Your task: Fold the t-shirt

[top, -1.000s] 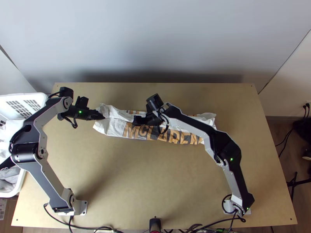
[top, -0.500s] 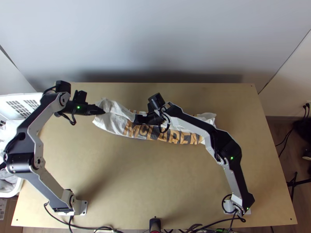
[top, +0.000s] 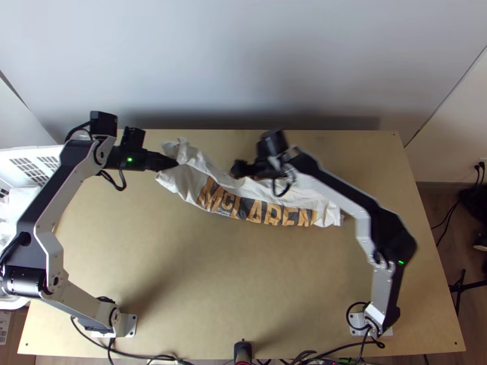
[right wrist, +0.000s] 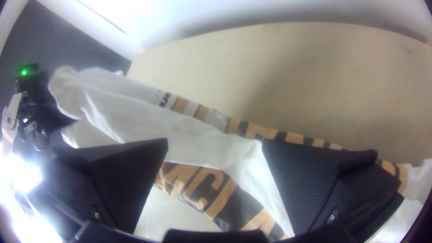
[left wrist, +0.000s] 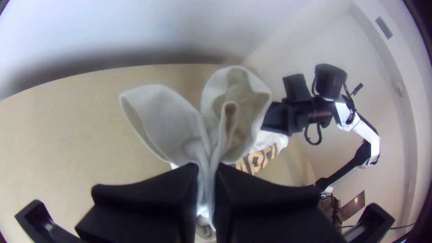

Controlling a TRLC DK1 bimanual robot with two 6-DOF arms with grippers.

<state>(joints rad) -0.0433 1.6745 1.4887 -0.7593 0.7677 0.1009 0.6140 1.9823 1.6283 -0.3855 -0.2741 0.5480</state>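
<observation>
A white t-shirt (top: 193, 181) with orange and black lettering lies as a long folded band across the table's far half, its left end raised. My left gripper (top: 171, 163) is at that end; in the left wrist view the same gripper (left wrist: 207, 180) is shut on the white cloth, two loose flaps standing beyond its fingers. Over the band's middle is my right gripper (top: 238, 170), blurred. From the right wrist view, the right gripper (right wrist: 215, 148) stands open above the shirt (right wrist: 189, 135), with white cloth running below and between its fingers.
A white basket (top: 13, 159) holding cloth stands beyond the table's left edge. The light wooden table (top: 243, 286) has bare wood in front of the shirt. A wall rises behind the far edge, and cables run along the near edge.
The left gripper has moved toward the far edge and slightly right, lifting the shirt's left end. My right gripper has come off the cloth, opened and shifted right.
</observation>
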